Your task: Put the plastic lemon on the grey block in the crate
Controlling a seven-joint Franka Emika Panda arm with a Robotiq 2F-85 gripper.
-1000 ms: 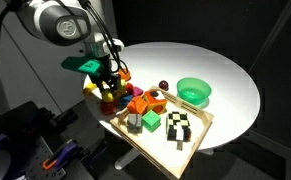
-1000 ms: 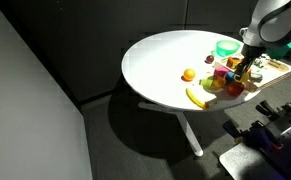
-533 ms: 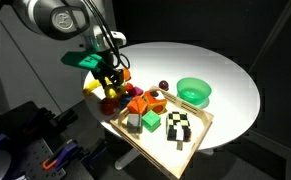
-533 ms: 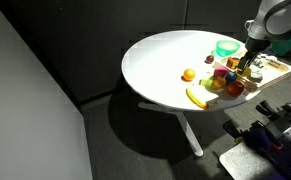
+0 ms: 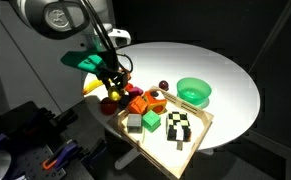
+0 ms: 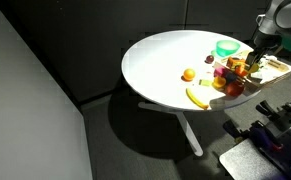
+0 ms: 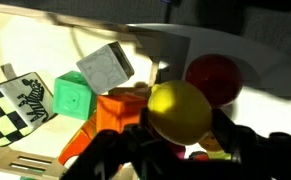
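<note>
While the gripper is part-closed on the lemon, pinched between both fingers, pickup looks done and placing is left. The lemon hangs over the toy pile by the crate edge, short of the grey block beside the green block. The arm reaches down from above, wrist roughly vertical.
</note>
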